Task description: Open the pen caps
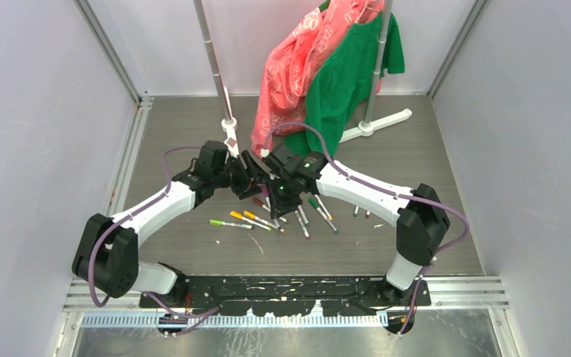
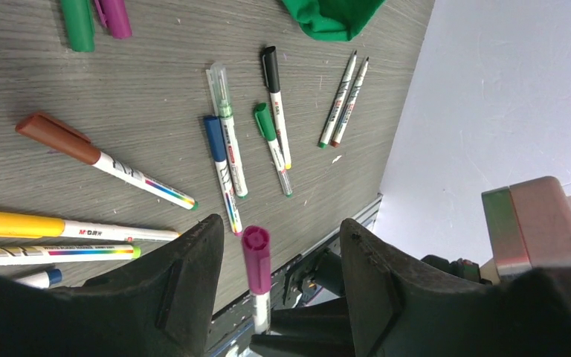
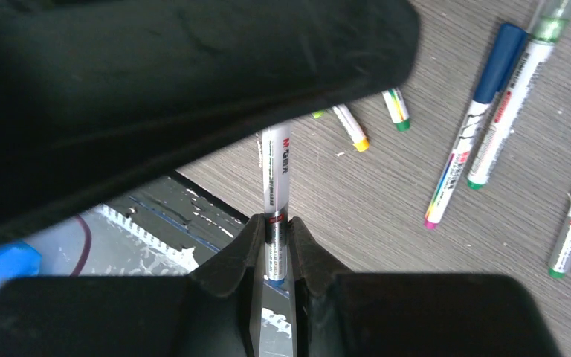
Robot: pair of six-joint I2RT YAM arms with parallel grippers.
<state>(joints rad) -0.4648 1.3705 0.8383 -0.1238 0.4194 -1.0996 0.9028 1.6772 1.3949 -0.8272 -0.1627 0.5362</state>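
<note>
Pinching tight, the black right claw (image 3: 276,223) held a thin white plastic pen (image 3: 276,167) by its barrel, up in the air over the table. The pen's long side ran straight from that claw toward the black left claw (image 2: 281,230). Its stubby magenta plastic cap (image 2: 256,251) poked into the gap of the left claw. The left claw was spread wide, with one finger on each side of the cap, and did not seem to touch it. So the left claw was the nearer one to squeeze the cap and pull it off along the pen. Below, a brown-capped pen (image 2: 56,135) and a yellow-capped pen (image 2: 15,223) lay flat on the grey wooden table (image 2: 141,82). Far back hung a green cloth shirt (image 1: 346,82) and a pink cloth shirt (image 1: 290,67).
</note>
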